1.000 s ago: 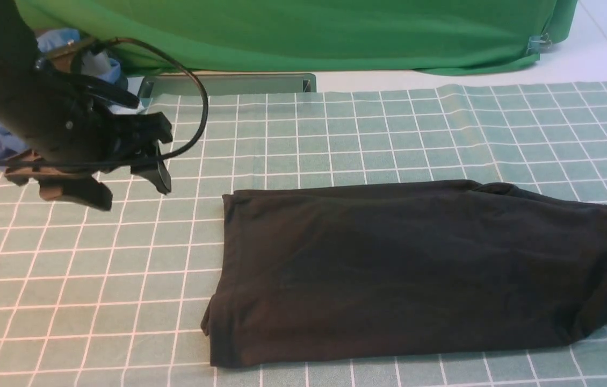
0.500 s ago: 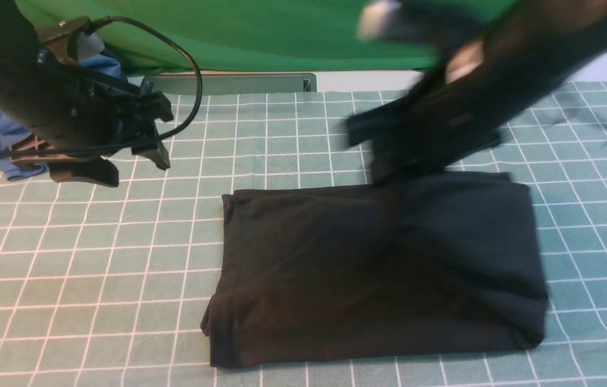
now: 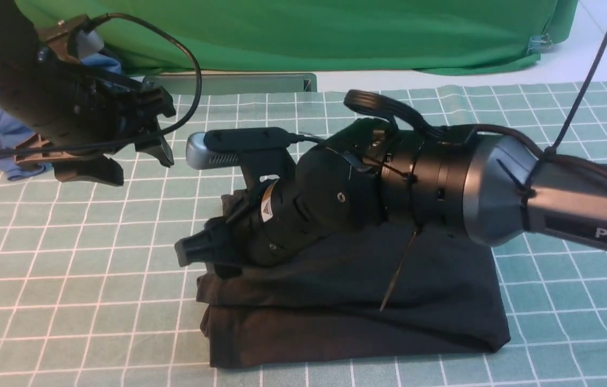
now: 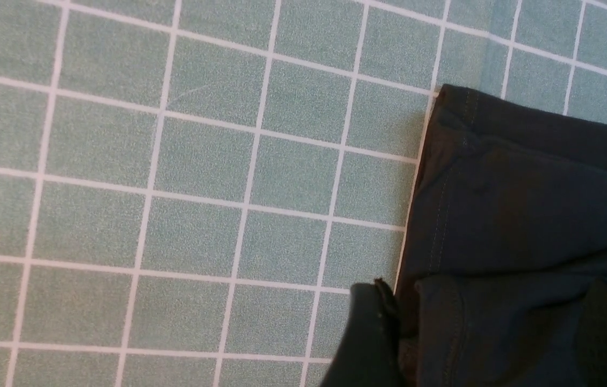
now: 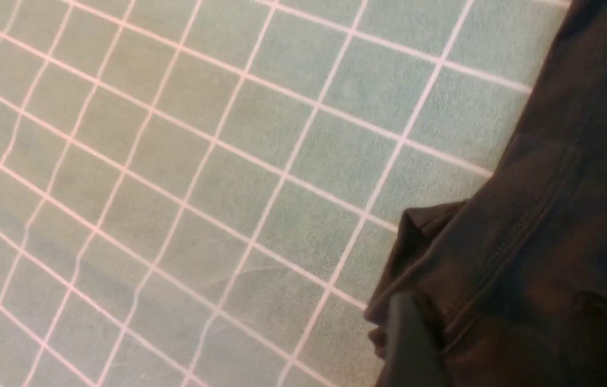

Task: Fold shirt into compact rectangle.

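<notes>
The shirt (image 3: pixel 368 301) is laid folded in a doubled rectangle near the front edge of the worktop (image 3: pixel 67 279), about midway along it. The right gripper (image 3: pixel 201 250) is placed low against the shirt's left end; its jaws are parted. The left gripper (image 3: pixel 142 171) is held spread and empty above the worktop's far left corner.

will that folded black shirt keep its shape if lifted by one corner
Probably not: the black shirt looks floppy, its stacked layers rumpled at the left edge. Pushed, it would likely bunch on the checked tablecloth, not slide whole.
</notes>
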You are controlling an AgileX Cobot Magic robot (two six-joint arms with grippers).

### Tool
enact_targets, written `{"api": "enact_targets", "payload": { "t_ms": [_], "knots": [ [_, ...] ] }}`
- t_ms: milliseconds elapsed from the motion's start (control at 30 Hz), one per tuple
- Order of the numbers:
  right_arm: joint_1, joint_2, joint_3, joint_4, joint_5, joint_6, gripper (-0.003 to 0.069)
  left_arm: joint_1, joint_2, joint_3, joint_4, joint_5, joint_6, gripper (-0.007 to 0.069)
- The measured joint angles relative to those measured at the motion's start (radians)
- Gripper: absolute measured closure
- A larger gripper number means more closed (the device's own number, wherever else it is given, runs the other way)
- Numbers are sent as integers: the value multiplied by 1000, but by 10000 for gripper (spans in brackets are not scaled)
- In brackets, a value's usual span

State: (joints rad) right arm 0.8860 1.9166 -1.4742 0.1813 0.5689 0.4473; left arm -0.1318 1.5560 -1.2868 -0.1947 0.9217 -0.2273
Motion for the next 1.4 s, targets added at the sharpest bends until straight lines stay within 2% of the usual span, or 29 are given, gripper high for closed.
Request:
{"api": "enact_targets", "payload": {
  "t_ms": [100, 200, 300, 367, 400, 500, 600, 833, 967, 1067, 1100, 1167, 1233, 1300, 1400],
  "knots": [
    [-11, -33, 0, 0, 28, -24, 224, 0, 0, 0, 0, 0, 0, 158],
    [-49, -110, -8, 0, 137, -94, 301, 0, 0, 0, 0, 0, 0, 158],
    [-130, -234, -14, -18, 322, -218, 502, 0, 0, 0, 0, 0, 0, 158],
    [-187, -315, -14, -65, 451, -280, 592, 0, 0, 0, 0, 0, 0, 158],
    [-216, -356, -14, -100, 526, -297, 613, 0, 0, 0, -3, -1, 0, 158],
    [-297, -495, -6, -202, 615, -333, 631, 0, 0, 0, -30, -4, -5, 158],
    [-351, -652, 23, -236, 634, -360, 632, 0, 0, 0, -63, -5, -6, 158],
    [-374, -1039, 166, -242, 629, -460, 631, 0, 0, 0, -79, 14, -7, 158],
    [-374, -1267, 344, -242, 503, -474, 631, 0, 0, 0, -65, 19, -6, 158],
    [-374, -1448, 570, -242, 275, -510, 631, 0, 0, 0, -63, 21, -7, 171],
    [-374, -1467, 602, -243, 260, -515, 631, 0, 0, 0, -63, 21, -7, 176],
    [-374, -1536, 744, -245, 118, -526, 631, 0, 0, 0, -64, 26, -7, 199],
    [-374, -1582, 924, -246, -82, -539, 631, 0, 0, 0, -64, 37, -7, 259],
    [-374, -1584, 1009, -245, -211, -540, 631, 0, 0, 0, -64, 49, -7, 301],
    [-374, -1577, 1107, -245, -421, -542, 631, 0, 0, 0, -63, 60, -1, 408]
  ]
}}
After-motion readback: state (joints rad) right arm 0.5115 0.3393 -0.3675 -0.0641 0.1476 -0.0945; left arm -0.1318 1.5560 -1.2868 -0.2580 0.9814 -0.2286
